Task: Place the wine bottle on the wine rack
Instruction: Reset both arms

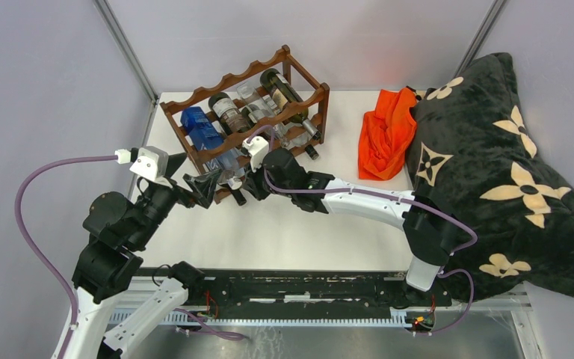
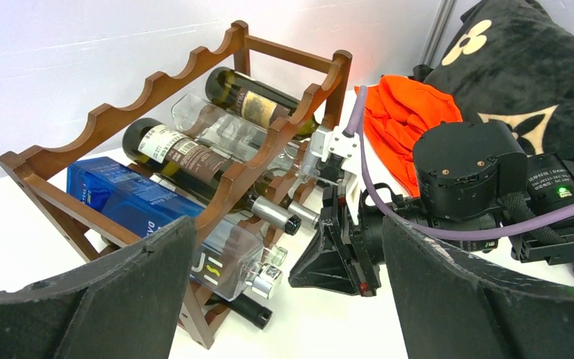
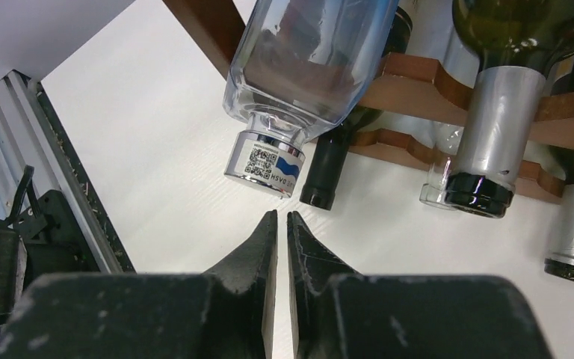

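Table (image 1: 284, 232): white; the near half is bare between the two arms.
Blanket (image 1: 493, 157): black with cream flowers, heaped over the right edge and far right corner.
Wine rack (image 2: 153, 84): stands at the far left corner, bottle necks pointing to the near edge.
Orange cloth (image 1: 385, 134): crumpled at the far edge, between rack and blanket, touching the blanket.
Blue-labelled bottle (image 1: 203, 131): lies in the rack's leftmost bay, its cap sticking out past the front rail.
Other bottles: two dark bottles (image 1: 284, 88) and a clear one (image 1: 250, 101) lie in the bays to its right.
Left gripper (image 1: 205, 187): fingers spread wide and holding nothing, just in front of the rack's left end.
Right gripper (image 3: 282, 221): fingers pressed together with nothing between them, just short of the silver cap (image 3: 264, 164).
Right wrist view only: a printed code on that cap; in all views: a black neck (image 3: 329, 168) on the tier below.
Obstruction: in the top view, the arms cover the rack's lower front.
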Robot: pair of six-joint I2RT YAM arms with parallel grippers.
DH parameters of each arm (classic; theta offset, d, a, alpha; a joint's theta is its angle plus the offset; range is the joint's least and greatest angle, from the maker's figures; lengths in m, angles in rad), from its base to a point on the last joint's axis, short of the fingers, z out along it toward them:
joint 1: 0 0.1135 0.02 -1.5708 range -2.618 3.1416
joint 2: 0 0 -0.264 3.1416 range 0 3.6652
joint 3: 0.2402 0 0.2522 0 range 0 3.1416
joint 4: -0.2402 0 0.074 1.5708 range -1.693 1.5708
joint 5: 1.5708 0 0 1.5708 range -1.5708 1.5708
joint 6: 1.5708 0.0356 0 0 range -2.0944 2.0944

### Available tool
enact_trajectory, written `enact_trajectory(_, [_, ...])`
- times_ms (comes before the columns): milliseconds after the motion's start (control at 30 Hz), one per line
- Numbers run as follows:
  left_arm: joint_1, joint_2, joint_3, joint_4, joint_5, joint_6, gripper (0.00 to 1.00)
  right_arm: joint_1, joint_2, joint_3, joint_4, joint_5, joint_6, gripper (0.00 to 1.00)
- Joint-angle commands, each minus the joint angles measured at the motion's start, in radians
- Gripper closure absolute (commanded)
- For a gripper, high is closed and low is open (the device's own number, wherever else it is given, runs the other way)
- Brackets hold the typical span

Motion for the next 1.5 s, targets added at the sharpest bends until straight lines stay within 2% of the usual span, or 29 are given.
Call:
enact_trajectory(0, [0.004,-0.005,-0.004,0.012,-0.022,-0.015,0.02,0.009,-0.023,0.005,0.025,-0.012,0.016,0.87])
enact_trajectory(367, [0.004,-0.01,0.001,-0.005,-0.034,-0.006,0.02,0.01,0.085,0.15,0.033,0.007,0.028,0.88])
enact_trajectory(567, [0.004,-0.017,-0.002,-0.013,-0.036,-0.007,0.02,0.01,0.077,0.142,0.034,-0.01,0.006,0.86])
enact_trajectory(767, [0.004,-0.028,-0.003,-0.011,-0.019,-0.023,0.02,-0.009,-0.018,0.023,0.034,-0.238,-0.14,0.82])
enact_trajectory(933, [0.004,-0.047,-0.001,-0.01,0.01,-0.058,0.01,-0.071,-0.146,-0.087,-0.019,-0.444,-0.357,0.76])
enact_trajectory(1100, [0.004,-0.071,-0.014,0.005,0.046,-0.113,0.0,-0.16,-0.301,-0.172,-0.1,-0.521,-0.548,0.55])
enact_trajectory(1267, [0.004,-0.089,-0.05,0.035,0.096,-0.188,0.0,-0.343,-0.453,-0.243,-0.167,-0.571,-0.656,0.31])
enact_trajectory(1400, [0.004,-0.089,-0.064,0.049,0.107,-0.247,0.0,-0.495,-0.503,-0.155,-0.312,-0.621,-0.753,0.08])
enact_trajectory(1467, [0.004,-0.093,-0.063,0.053,0.098,-0.272,0.0,-0.563,-0.495,-0.06,-0.448,-0.634,-0.796,0.02])
